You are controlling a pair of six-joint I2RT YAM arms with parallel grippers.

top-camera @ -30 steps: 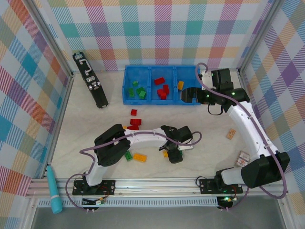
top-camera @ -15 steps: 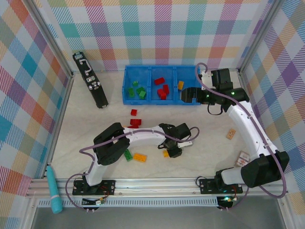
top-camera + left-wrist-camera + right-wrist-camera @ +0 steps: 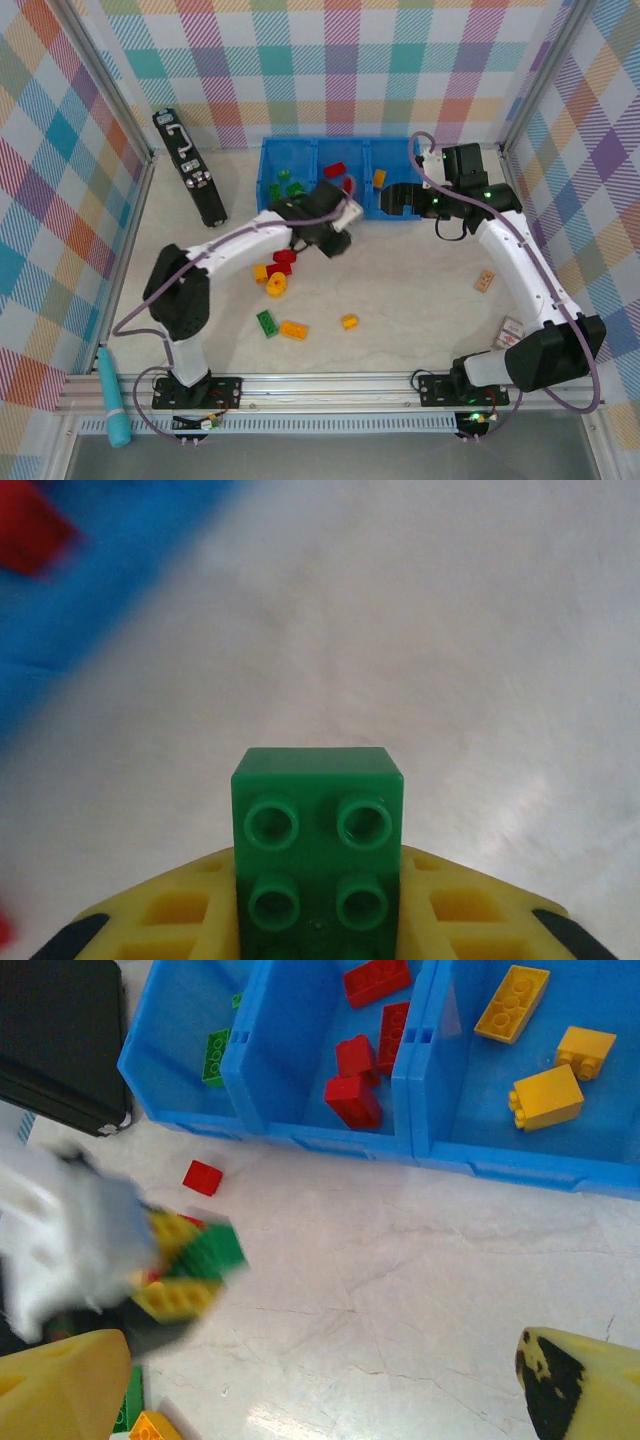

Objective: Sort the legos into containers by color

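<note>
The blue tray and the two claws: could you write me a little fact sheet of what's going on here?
Left claw: shut on a green brick
Right claw: open, empty, by the tray's right compartment
Blue tray: green bricks left, red middle, yellow-orange right
Loose bricks: several red, yellow, green and orange ones on the table
Sorting: unfinished

A black case (image 3: 190, 168) lies far left, a tan tile (image 3: 484, 281) right, a teal tube (image 3: 112, 398) near-left.
</note>
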